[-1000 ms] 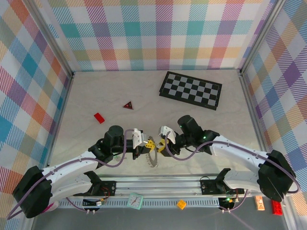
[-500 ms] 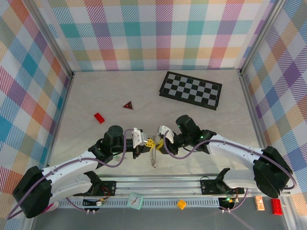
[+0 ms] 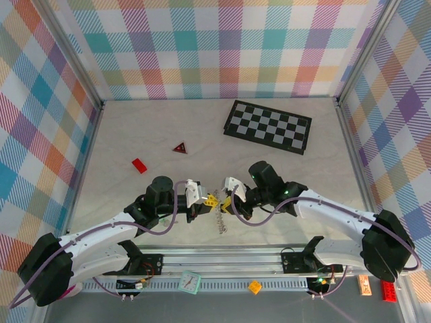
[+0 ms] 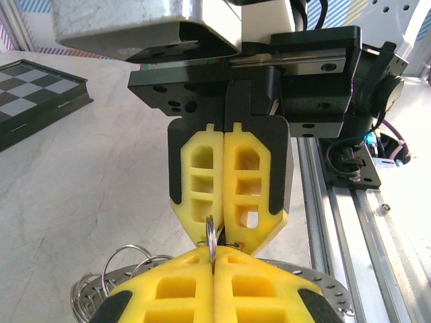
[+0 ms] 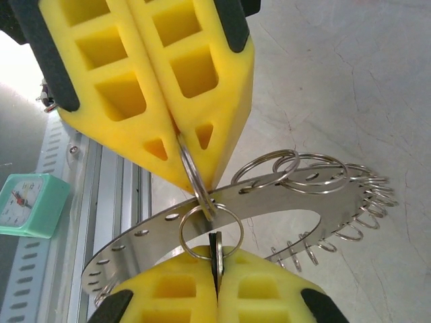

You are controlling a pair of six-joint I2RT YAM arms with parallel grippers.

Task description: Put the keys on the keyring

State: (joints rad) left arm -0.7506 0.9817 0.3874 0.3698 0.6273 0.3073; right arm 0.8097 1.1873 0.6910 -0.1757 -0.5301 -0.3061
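Note:
In the top view my left gripper [image 3: 204,201] and right gripper [image 3: 227,202] meet tip to tip above the table's near edge. The keyring [image 3: 219,223] hangs below them, seen edge-on. In the right wrist view the keyring [image 5: 283,195] is a flat grey plate with punched holes and several small split rings. My right gripper [image 5: 215,269] is shut on a thin key [image 5: 215,254], whose small loop links to a split ring [image 5: 194,176] pinched by the left fingers [image 5: 155,87]. In the left wrist view my left gripper [image 4: 214,252] is shut on that ring. The green-tagged key is hidden.
A black-and-white chessboard [image 3: 268,126] lies at the back right. A red triangle [image 3: 180,147] and a red brick [image 3: 139,165] lie at the back left. By the metal rail [image 3: 222,259] at the near edge sit a teal clock [image 3: 190,281] and a yellow brick [image 3: 254,286].
The keyring has swung from a tilted arc to hanging nearly edge-on under the fingertips. My left gripper stayed shut, my right gripper closed, and both shifted only slightly.

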